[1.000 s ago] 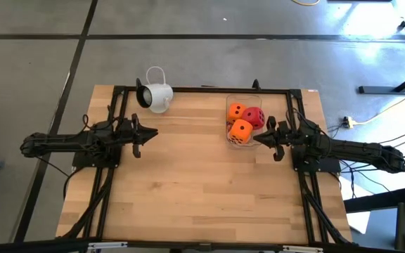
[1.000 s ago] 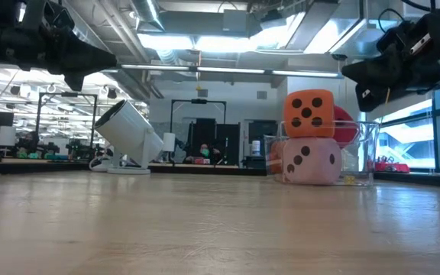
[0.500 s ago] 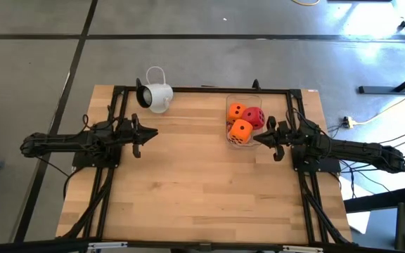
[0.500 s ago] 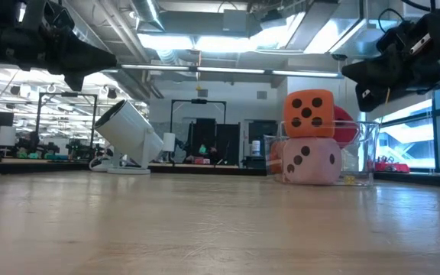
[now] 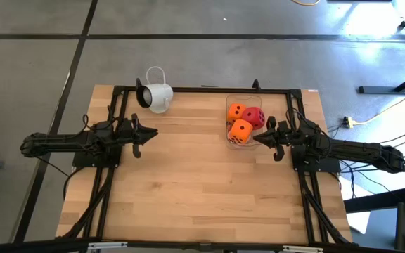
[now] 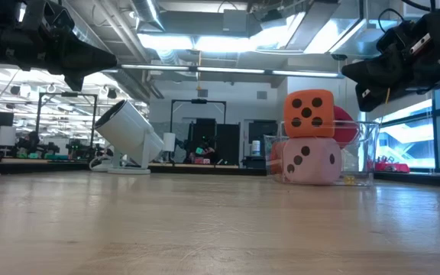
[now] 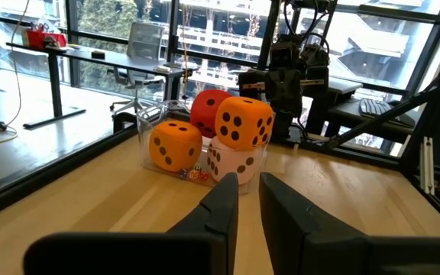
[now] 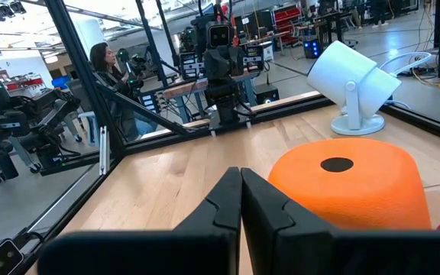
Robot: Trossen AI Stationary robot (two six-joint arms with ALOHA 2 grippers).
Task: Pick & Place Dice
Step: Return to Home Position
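Four dice sit in a clear container at the table's far right. One orange die is stacked on the pale pink die. A second orange die and the red die lie behind them. My right gripper hovers shut just right of the container, above the table; the top orange die looms beside its fingers. My left gripper hovers over the table's left half, pointing toward the dice, shut but for a narrow slit.
A white spotlight-style lamp stands on its base at the far edge, left of centre. Bare wooden tabletop stretches between the arms and toward the near edge. A dark frame runs around the table. A person sits beyond the table.
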